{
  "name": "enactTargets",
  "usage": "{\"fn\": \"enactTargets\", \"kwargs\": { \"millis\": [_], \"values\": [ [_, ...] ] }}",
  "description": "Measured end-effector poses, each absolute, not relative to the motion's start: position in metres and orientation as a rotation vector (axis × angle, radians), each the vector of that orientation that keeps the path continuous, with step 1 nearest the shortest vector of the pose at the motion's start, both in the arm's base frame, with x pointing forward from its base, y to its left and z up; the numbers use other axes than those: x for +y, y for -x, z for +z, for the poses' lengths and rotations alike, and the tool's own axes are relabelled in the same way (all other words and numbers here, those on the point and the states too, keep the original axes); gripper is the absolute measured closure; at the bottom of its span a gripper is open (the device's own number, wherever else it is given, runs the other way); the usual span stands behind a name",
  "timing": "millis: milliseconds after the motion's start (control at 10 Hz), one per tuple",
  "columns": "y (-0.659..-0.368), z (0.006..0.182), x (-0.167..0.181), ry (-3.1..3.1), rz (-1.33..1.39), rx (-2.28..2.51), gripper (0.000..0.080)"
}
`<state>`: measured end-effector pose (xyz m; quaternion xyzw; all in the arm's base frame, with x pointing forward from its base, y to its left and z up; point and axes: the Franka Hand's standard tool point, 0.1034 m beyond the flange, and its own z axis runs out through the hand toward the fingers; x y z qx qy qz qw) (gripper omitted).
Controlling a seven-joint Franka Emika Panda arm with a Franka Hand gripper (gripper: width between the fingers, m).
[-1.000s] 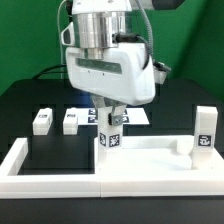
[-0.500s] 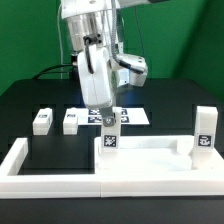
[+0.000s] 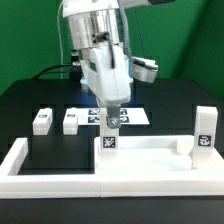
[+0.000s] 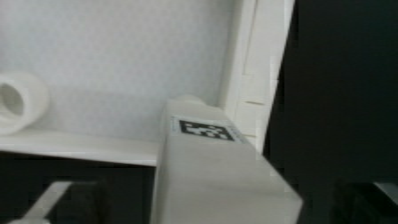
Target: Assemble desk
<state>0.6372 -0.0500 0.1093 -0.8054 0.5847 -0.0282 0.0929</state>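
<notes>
**Gripper straddles upright leg at the desk top's corner**

Farthest to the exterior view's left of the gripper (image 3: pixel 112 111), a white border bar (image 3: pixel 17 158) lies on the black table (image 3: pixel 30 95). Two loose legs sit nearer, the first loose leg (image 3: pixel 42 121) and the second loose leg (image 3: pixel 71 121), side by side and apart from the fingers.

The arm (image 3: pixel 98 28) comes down from above, its white wrist housing turned at an angle and the gripper pointing straight down. Under it, the corner leg (image 3: pixel 108 141) (image 4: pixel 214 165) stands upright on the desk top (image 3: pixel 150 158) (image 4: pixel 125 55). In the wrist view, dark gaps show on both sides of this leg, so the jaws look spread and not clamped.

Just behind the gripper lies the marker board (image 3: pixel 136 116). Well to the exterior view's right, the far leg (image 3: pixel 204 131) stands upright at the desk top's other end.
</notes>
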Motion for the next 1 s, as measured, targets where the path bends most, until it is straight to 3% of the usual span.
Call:
{"fn": "enactTargets", "kwargs": {
  "millis": [400, 800, 1000],
  "values": [
    [-0.6363, 0.1086, -0.0510, 2.592, -0.116, 1.435, 0.0150],
    [-0.6404, 0.1145, -0.0531, 2.990, -0.166, 0.499, 0.0150],
    [-0.6402, 0.1141, -0.0510, 2.997, -0.167, 0.456, 0.0150]
  ]
}}
